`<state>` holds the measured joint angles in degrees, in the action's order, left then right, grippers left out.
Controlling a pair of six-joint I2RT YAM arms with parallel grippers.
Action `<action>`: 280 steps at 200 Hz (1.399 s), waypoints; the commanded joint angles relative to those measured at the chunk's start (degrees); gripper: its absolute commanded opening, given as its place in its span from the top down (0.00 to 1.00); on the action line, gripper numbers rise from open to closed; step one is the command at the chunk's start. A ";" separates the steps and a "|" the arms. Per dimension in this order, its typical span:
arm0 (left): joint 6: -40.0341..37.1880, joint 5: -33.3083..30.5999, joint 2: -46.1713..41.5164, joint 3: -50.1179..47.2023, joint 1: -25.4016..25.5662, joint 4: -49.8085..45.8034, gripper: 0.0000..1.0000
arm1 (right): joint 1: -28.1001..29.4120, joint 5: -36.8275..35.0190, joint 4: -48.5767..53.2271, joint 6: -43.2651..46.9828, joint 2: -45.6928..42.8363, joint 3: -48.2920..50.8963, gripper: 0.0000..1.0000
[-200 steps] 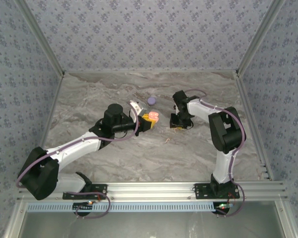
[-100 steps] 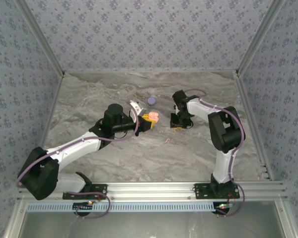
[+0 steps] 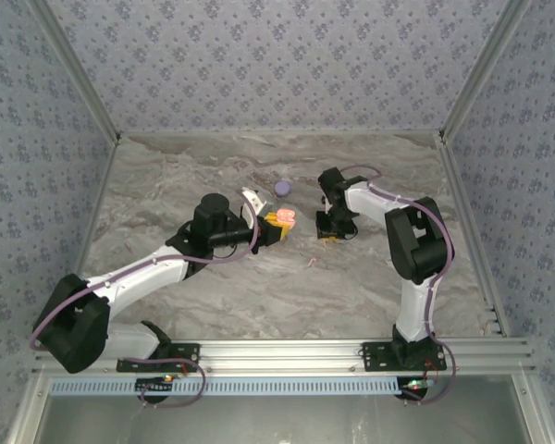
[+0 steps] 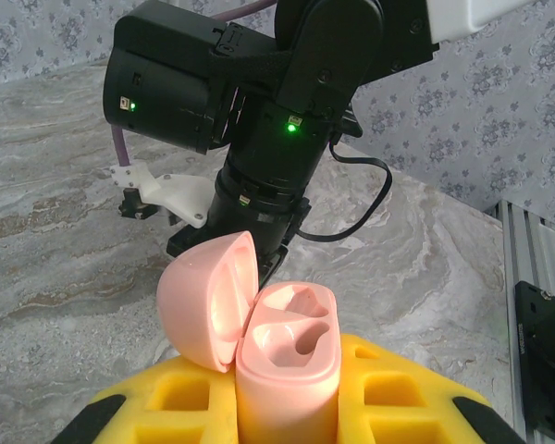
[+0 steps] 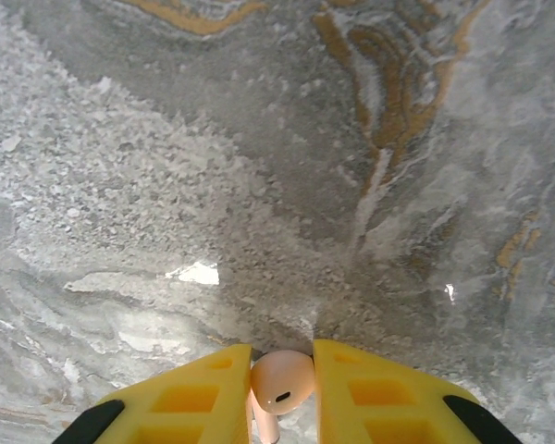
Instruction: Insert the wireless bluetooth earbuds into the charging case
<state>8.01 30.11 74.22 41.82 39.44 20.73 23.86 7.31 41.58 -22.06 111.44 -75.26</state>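
The charging case (image 4: pixel 287 365) is pale pink and stands upright between the yellow fingers (image 4: pixel 402 402) of my left gripper (image 4: pixel 287 398), which is shut on it. Its lid is swung open to the left and both sockets are empty. In the top view, the case (image 3: pixel 285 218) sits at the left gripper (image 3: pixel 276 226) near the table's middle. My right gripper (image 3: pixel 331 237) points down at the table just right of it. A pinkish-orange earbud (image 5: pixel 284 377) is pinched between the right gripper's (image 5: pixel 282 365) yellow fingers, against the marble. Another pinkish earbud (image 3: pixel 311 264) lies loose on the table.
A lavender round disc (image 3: pixel 282 188) lies behind the two grippers. The right arm's black wrist (image 4: pixel 259 111) looms close behind the open case. Patterned walls close the table on three sides, and an aluminium rail (image 3: pixel 287 351) runs along the near edge.
The right gripper's jaws have narrowed onto the earbud, and its wrist has shifted slightly left. The left arm and the case have not moved.
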 commanded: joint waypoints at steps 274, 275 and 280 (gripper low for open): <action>-1.22 -0.61 -2.45 -0.16 0.30 -0.47 0.86 | -0.08 -7.18 1.99 -1.28 2.97 -3.40 0.66; -1.23 -0.64 -2.43 -0.12 0.29 -0.45 0.86 | -0.06 -7.20 2.04 -1.34 2.98 -3.40 0.66; -1.32 -0.66 -2.42 -0.18 0.29 -0.45 0.86 | -0.04 -7.30 2.16 -1.32 2.91 -3.40 0.66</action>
<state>7.99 29.89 73.38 41.82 39.44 20.05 24.14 -0.51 42.63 -22.09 112.99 -77.62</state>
